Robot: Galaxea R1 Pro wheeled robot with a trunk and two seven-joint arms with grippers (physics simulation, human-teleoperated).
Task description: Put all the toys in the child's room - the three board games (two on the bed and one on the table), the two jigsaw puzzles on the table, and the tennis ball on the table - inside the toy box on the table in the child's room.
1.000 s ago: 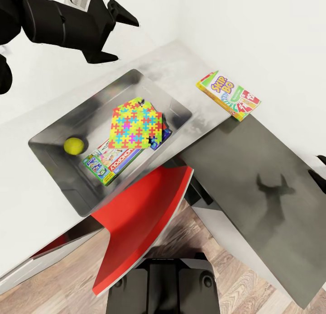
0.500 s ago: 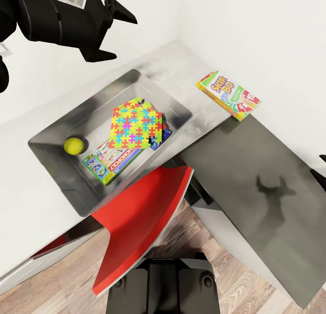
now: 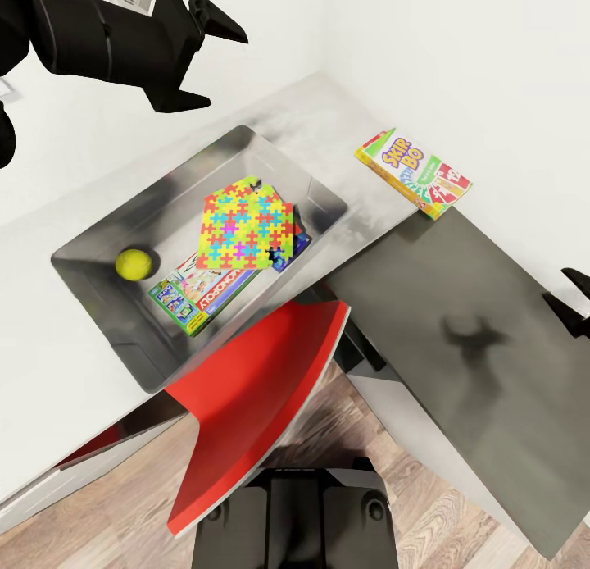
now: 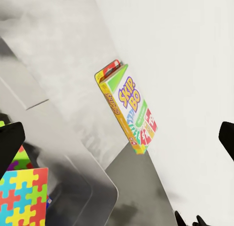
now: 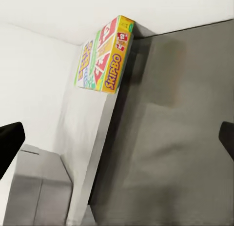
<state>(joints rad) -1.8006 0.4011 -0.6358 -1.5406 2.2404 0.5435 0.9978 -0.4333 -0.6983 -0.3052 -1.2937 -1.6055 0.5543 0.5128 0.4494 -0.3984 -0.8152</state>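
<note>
Table [image 3: 98, 364] carries the toy box [image 3: 324, 193], holding Monopoly game [image 3: 201, 294], jigsaw puzzles [image 3: 244, 226], tennis ball [image 3: 133, 263]. Skip-Bo game [image 3: 414, 174] lies outside, well apart. Left gripper [image 3: 205, 52] hangs above, jaws apart; right gripper [image 3: 574, 298] likewise spread.

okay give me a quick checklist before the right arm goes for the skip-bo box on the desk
1. Skip-Bo box still outside the toy box: ok, it lies flat on the pale desk top by the wall, at the edge of the dark section.
2. Nothing on top of the Skip-Bo box: ok.
3. Right gripper open: ok, fingers spread in the right wrist view, nothing between them.
4. Right gripper lined up: not ok, it hangs off to the side over the dark section.
5. Left gripper out of the way: ok, raised beyond the toy box, open and empty.
6. Room in the toy box: ok, bare floor beside the tennis ball.
</note>
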